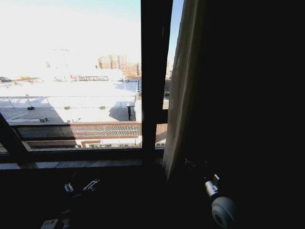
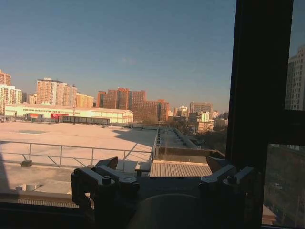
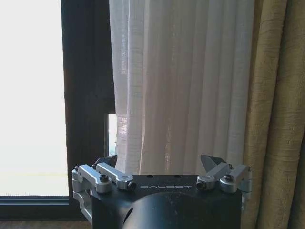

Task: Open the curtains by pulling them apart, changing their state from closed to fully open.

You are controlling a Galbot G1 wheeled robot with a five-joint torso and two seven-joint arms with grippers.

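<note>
The window (image 1: 71, 95) takes up the left and centre of the head view, uncovered, looking out on a pale rooftop and distant apartment blocks. A dark vertical window frame bar (image 1: 155, 71) stands just right of centre. Right of that bar hangs the sheer white curtain (image 1: 183, 86), gathered in pleats and reaching from the top edge down to the sill; the right third of the head view beyond it is in deep shadow. In the right wrist view the same sheer curtain (image 3: 181, 86) fills the middle, with a heavier beige drape (image 3: 279, 114) along the right edge and the frame bar (image 3: 86, 95) at left.

The right gripper (image 3: 163, 164) sits at the bottom centre of its view, fingers spread wide and empty, pointed at the sheer pleats but apart from them. Its black body bears the word "GALBOT" (image 3: 166, 187).

The left gripper (image 2: 162, 167), at the bottom of its view, is likewise spread wide and empty, facing the bare glass.
</note>
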